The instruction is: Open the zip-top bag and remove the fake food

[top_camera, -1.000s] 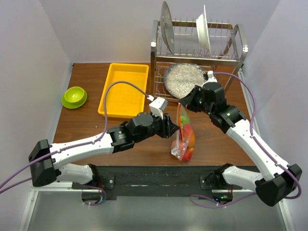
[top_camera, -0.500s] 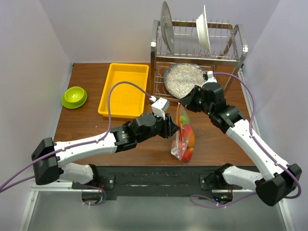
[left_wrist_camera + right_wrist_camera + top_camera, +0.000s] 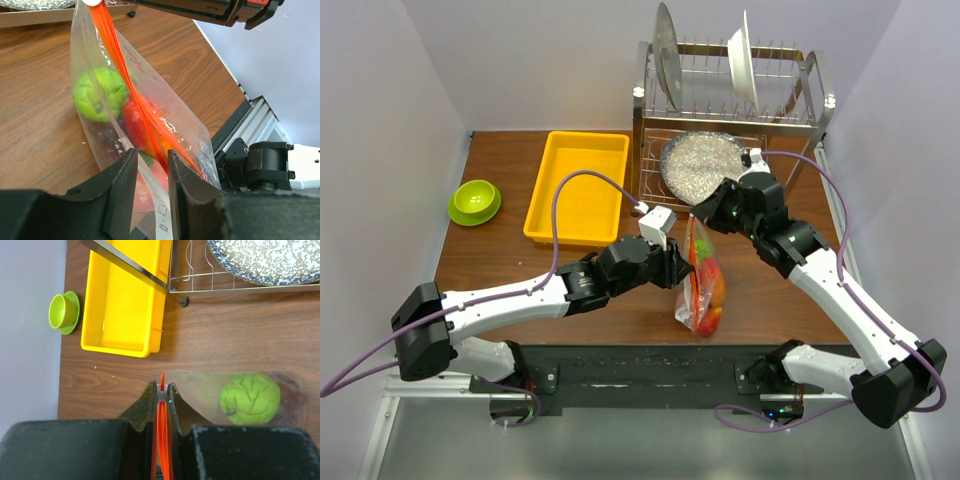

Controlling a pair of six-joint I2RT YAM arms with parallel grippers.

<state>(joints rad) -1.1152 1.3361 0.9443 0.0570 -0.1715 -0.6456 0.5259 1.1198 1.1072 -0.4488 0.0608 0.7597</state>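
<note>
Fingers [image 3: 120, 185] of the left gripper [image 3: 151, 154] stand narrowly apart, with one clear wall of the bag [image 3: 192, 137] between them. Right gripper [image 3: 161, 389] pinches the orange zip strip [image 3: 112, 45], holding the bag upright at the table's [image 3: 500, 265] front middle. Bowl [image 3: 475, 201] and tray [image 3: 578, 188] sit far left. Bag holds green fruit [image 3: 97, 94], tomato [image 3: 131, 116] and grapes [image 3: 102, 140]. Rack [image 3: 638, 110] carries plates [image 3: 667, 55] and pan [image 3: 700, 165].

Table [image 3: 510, 262]: dark brown wood-grain top. 4 items rest on it.
1. Lime-green bowl [image 3: 475, 201]: far left, upright.
2. Yellow tray [image 3: 578, 190]: rectangular, rear centre, right of bowl and apart from it.
3. Metal dish rack [image 3: 637, 140]: rear right, left foot just beside tray.
4. Zip-top bag [image 3: 702, 285]: front, right of centre, standing upright, lower end on wood, apart from tray.
</note>
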